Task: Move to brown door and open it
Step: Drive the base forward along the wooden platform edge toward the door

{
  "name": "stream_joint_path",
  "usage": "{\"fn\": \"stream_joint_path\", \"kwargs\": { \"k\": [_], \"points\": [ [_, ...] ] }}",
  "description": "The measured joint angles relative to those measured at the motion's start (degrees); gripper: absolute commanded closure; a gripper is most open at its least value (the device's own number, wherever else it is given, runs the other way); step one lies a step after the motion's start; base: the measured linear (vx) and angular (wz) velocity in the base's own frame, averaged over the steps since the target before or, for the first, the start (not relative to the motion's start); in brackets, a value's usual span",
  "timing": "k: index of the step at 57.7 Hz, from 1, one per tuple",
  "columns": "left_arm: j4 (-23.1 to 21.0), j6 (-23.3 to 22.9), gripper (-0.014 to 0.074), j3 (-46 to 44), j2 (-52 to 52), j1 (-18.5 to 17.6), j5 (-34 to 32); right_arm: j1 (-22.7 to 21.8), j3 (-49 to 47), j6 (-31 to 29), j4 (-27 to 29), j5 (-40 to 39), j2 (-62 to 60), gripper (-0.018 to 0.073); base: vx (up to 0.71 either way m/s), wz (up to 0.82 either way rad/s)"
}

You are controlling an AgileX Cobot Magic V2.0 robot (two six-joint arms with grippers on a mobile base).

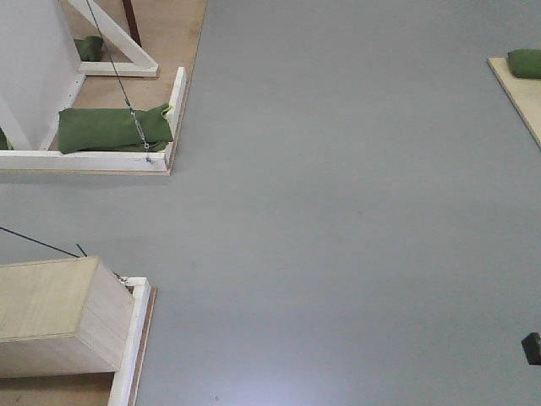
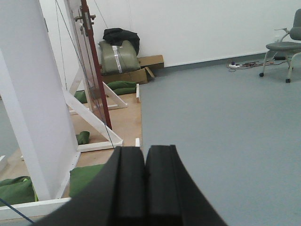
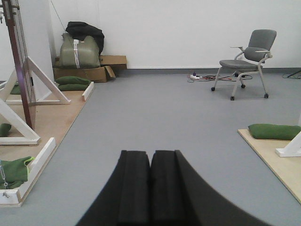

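Observation:
The brown door [image 2: 96, 80] stands edge-on in a white-braced frame on a plywood base, ahead and to the left in the left wrist view, with a metal handle [image 2: 83, 19] near its top. It also shows at the left edge of the right wrist view [image 3: 19, 66], and as a dark strip at the top of the front view [image 1: 131, 19]. My left gripper [image 2: 145, 149] is shut and empty, well short of the door. My right gripper [image 3: 151, 154] is shut and empty over grey floor.
White frame braces [image 2: 91, 117] and green sandbags [image 1: 114, 128] sit on the door's base. A white panel [image 2: 28, 94] stands close on the left. A pale wooden box [image 1: 59, 313] is near left. A chair [image 3: 247, 61], cardboard boxes [image 3: 82, 73] and a right-hand plywood base [image 3: 277, 160] stand further off.

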Motion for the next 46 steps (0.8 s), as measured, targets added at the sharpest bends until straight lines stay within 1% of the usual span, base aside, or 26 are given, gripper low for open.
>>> {"fn": "stream_joint_path", "kwargs": {
  "k": [46],
  "points": [
    [0.00,0.00,0.0600,0.00,0.00,0.00,0.00,0.00,0.00,0.00,0.00,0.00,0.00,0.0559,0.00,0.00]
  ]
}}
